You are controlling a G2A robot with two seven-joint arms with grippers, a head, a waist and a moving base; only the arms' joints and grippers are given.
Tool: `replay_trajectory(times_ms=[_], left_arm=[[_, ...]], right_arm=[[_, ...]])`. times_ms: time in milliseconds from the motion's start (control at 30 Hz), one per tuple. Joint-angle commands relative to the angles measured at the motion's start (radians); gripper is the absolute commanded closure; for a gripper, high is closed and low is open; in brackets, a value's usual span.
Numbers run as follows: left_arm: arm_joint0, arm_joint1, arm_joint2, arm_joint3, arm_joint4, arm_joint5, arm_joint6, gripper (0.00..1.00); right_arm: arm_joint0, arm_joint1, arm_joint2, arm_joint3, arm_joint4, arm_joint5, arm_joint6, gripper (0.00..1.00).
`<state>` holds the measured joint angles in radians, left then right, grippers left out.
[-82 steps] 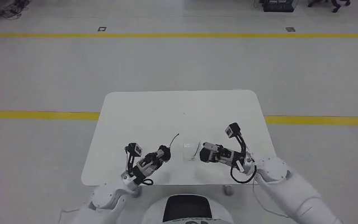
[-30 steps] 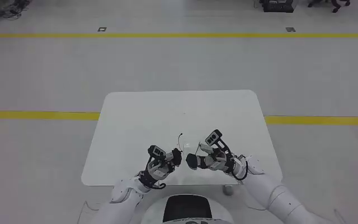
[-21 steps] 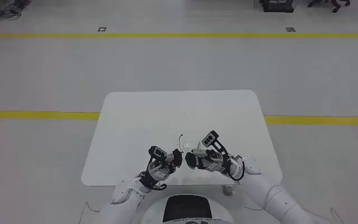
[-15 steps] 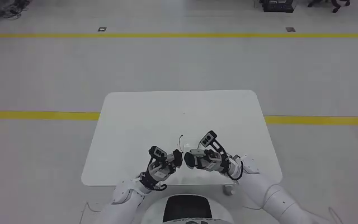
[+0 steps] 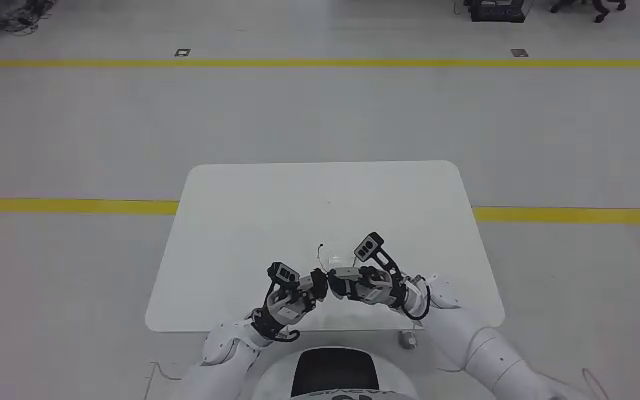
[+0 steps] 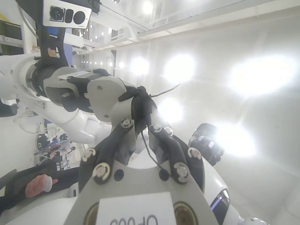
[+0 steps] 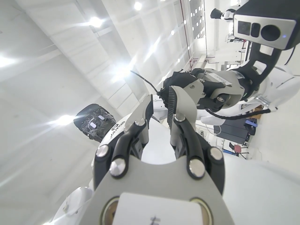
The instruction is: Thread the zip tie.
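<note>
A thin black zip tie (image 5: 320, 251) is held above the table's front edge. My left gripper (image 5: 317, 283) is shut on it; in the left wrist view the zip tie (image 6: 165, 91) passes between the pads and its free end sticks out beyond my left gripper (image 6: 140, 124). My right gripper (image 5: 336, 281) faces the left one, tip to tip. In the right wrist view my right gripper (image 7: 160, 97) is nearly shut, its fingers (image 7: 174, 105) either side of the zip tie (image 7: 143, 80) just where it leaves the left gripper. I see no contact with the pads.
The white table (image 5: 300, 200) lies below both arms, with its front edge under the wrists. Grey floor with yellow lines surrounds it. A small pale thing (image 5: 336, 267) shows by the right gripper; I cannot tell what it is.
Both arms have come together. Over the last second the right gripper has slid left until its tips meet the left gripper and the tie.
</note>
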<state>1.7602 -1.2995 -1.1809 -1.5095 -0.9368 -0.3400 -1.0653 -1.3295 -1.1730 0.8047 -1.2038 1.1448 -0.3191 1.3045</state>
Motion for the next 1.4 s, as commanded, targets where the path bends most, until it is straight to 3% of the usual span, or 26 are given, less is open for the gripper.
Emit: replay_trajectory(times_ms=[0,200,400,1367], left_arm=[[0.000,-0.001,-0.001,0.001,0.002,0.000,-0.001,1.00],[0.001,-0.004,-0.002,0.002,0.006,0.000,-0.003,1.00],[0.003,-0.006,-0.004,0.004,0.008,0.000,-0.002,1.00],[0.007,-0.012,-0.017,0.006,0.008,0.000,-0.008,1.00]], right_arm=[[0.000,-0.003,0.003,0.003,-0.003,0.002,0.002,0.86],[-0.003,-0.009,0.012,0.010,-0.011,0.007,0.006,0.90],[-0.005,-0.016,0.022,0.018,-0.020,0.012,0.012,1.00],[-0.036,-0.028,0.078,0.031,-0.105,0.024,0.005,1.00]])
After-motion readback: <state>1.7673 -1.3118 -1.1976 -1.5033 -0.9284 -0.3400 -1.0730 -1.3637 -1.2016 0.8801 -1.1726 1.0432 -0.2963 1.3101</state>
